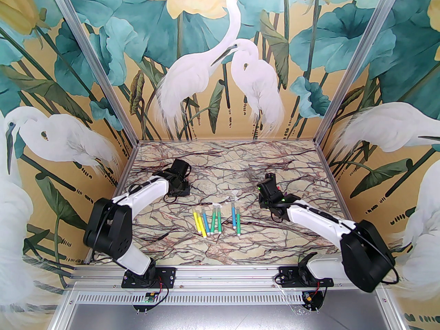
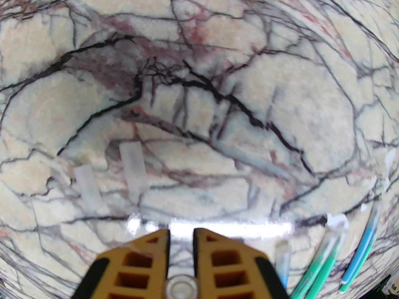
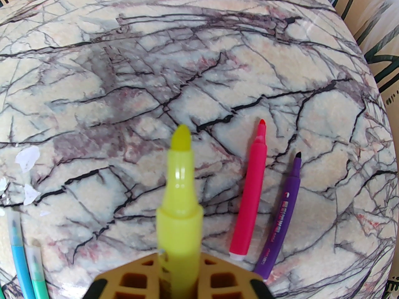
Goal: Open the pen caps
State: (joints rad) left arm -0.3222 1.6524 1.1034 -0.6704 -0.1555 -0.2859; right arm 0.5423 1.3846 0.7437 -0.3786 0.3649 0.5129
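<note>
Firmly clamped in the fingers of the right gripper [image 3: 179,257], a yellow pen [image 3: 180,192] points forward, tip bare. Just right of those fingers lie a pink pen [image 3: 251,192] and a purple pen [image 3: 282,216], likewise uncapped, seemingly set aside as finished. The left gripper [image 2: 181,238] is slightly open and empty; two clear pen caps [image 2: 134,167] rest ahead and left of it on the marble table [image 2: 280,104], while capped pens [image 2: 324,260] wait to its right.

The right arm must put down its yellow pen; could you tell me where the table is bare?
Bare: the table along the back wall, and the strip between the pen row and front rail. Crowded: that row, two loose caps before the left jaws, pink pen and purple pen beside the right jaws.
</note>
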